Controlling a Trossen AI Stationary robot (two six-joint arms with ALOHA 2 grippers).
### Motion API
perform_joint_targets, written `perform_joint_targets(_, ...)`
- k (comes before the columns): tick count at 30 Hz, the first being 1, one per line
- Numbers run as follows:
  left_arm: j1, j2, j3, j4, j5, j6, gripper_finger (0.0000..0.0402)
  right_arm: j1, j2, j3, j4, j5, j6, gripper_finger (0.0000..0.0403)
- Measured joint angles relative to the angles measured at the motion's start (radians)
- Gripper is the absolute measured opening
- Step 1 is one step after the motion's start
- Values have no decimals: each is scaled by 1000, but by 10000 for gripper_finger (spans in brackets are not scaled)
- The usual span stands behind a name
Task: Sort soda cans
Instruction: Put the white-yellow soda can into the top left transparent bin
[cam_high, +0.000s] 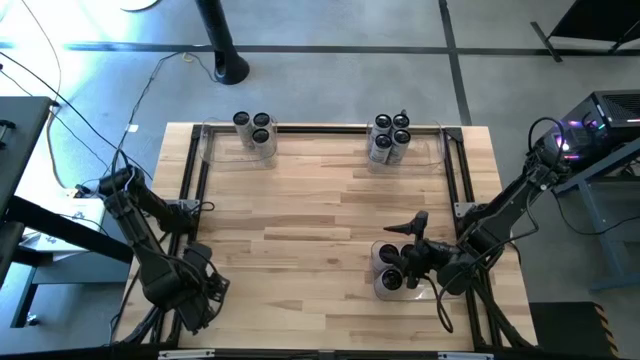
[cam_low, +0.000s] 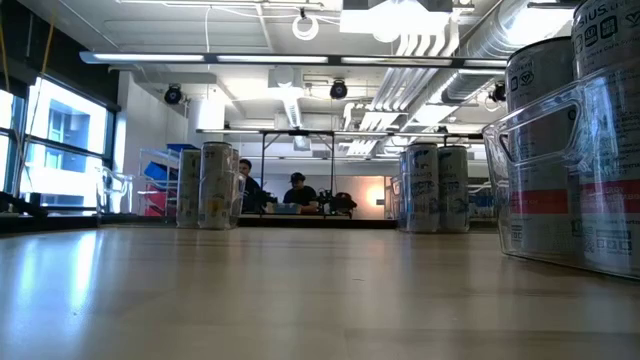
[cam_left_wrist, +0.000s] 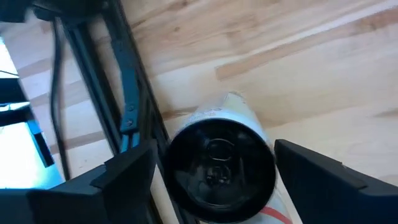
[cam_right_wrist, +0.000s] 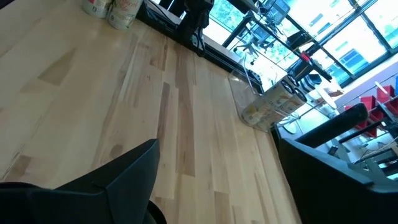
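At the near left corner of the light wooden table (cam_high: 320, 200), the left gripper (cam_high: 192, 288) points down over one small soda can with a dark round top and a pale side (cam_left_wrist: 221, 165). Its two dark fingers (cam_left_wrist: 124, 180) stand spread, one on each side of the can, with a thin gap showing at each. The jaws are not clamped on it. This can sits on the wood just beside the black frame rail (cam_left_wrist: 134, 106).

Three clear plastic rectangular bins sit on the table. The far left bin (cam_high: 218, 148) holds three cans (cam_high: 262, 135), upright and close together. The far right bin (cam_high: 430, 150) holds what look like four cans (cam_high: 390, 140), also upright in a cluster. The near right bin (cam_high: 382, 292) holds more cans (cam_high: 390, 257). Three tops are visible there, and the arm above hides the rest, so the number cannot be told.

The right gripper (cam_right_wrist: 217, 155) hangs over that near right bin. Its two fingers are spread wide, with only bare table between them, so it holds nothing.

In the room beyond the table's far edge, two people (cam_low: 297, 190) sit at a desk.
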Motion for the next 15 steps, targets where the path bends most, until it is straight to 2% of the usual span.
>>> perform_joint_targets(9, 11, -32, -55, 80, 13, 14, 247, 0, 0, 0, 0, -35, 7, 326)
perform_joint_targets(15, 93, -59, -62, 45, -26, 133, 245, 0, 0, 0, 16, -38, -10, 326)
